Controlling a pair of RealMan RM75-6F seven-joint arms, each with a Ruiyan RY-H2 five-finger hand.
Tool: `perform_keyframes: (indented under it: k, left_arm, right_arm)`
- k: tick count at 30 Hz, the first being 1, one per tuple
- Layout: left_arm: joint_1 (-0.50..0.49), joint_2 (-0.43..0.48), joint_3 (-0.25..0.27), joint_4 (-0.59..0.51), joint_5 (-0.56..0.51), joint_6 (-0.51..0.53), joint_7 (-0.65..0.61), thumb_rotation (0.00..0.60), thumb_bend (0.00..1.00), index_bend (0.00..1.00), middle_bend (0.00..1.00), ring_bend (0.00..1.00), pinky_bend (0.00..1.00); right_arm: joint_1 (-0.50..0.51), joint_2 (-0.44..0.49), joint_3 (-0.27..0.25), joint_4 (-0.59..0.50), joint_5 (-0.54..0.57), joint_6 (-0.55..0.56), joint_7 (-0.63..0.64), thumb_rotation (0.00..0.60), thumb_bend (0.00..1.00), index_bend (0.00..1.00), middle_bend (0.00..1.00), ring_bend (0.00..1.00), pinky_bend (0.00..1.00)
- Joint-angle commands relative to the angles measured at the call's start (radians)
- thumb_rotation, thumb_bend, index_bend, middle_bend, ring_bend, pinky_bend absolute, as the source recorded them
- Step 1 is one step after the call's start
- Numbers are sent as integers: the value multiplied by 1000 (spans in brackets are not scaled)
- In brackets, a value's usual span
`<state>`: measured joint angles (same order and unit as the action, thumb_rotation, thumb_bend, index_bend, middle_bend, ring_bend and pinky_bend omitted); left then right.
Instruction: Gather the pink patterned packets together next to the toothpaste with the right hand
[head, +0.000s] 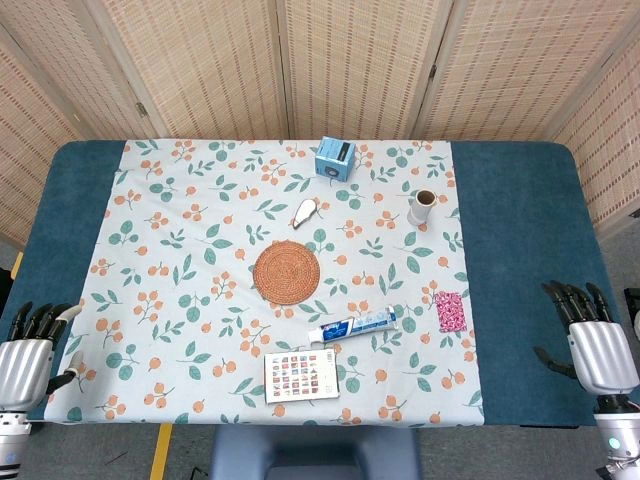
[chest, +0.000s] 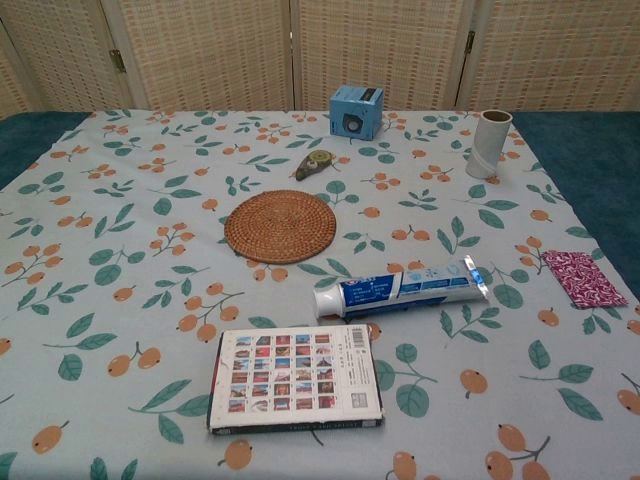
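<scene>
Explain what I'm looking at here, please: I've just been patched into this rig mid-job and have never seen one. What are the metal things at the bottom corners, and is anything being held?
Those are the robot's two mechanical hands. The head view looks down from above: the left hand and the right hand are both held up by the table's near corners, fingers apart, holding nothing. The chest view looks across the table from lower down; no hands show there. On the floral cloth lie a toothpaste tube, one pink patterned packet to its right, a picture card, a woven coaster, a blue box, a cardboard tube and a small tape-like item.
</scene>
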<state>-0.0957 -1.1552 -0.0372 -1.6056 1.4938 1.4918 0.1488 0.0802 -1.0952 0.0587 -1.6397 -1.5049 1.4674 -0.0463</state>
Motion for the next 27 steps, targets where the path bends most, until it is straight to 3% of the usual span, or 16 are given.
perform_keyframes:
  k: [1, 14, 20, 25, 27]
  left_arm:
    - [3, -1, 2, 0, 0, 2, 2, 600, 427, 213, 198, 140, 15]
    - [12, -1, 5, -1, 3, 13, 1, 600, 427, 219, 198, 140, 14]
    - [16, -2, 8, 1, 0, 10, -1, 600, 427, 226, 198, 141, 13]
    - [16, -3, 9, 3, -4, 4, -6, 600, 427, 236, 198, 152, 13]
    - [17, -4, 10, 4, -4, 3, -7, 600, 427, 240, 198, 156, 13]
  right_arm:
    - [3, 6, 1, -3, -4, -1, 0, 600, 219, 109, 144, 114, 33]
    - [14, 17, -11, -11, -13, -31, 30, 600, 219, 109, 142, 106, 19]
    - [42, 23, -24, -22, -7, -102, 68, 600, 219, 109, 124, 41, 0]
    - [82, 28, -29, -41, 27, -202, 114, 600, 220, 109, 51, 0, 0]
    - [100, 23, -26, -40, 48, -240, 115, 563, 219, 109, 34, 0, 0]
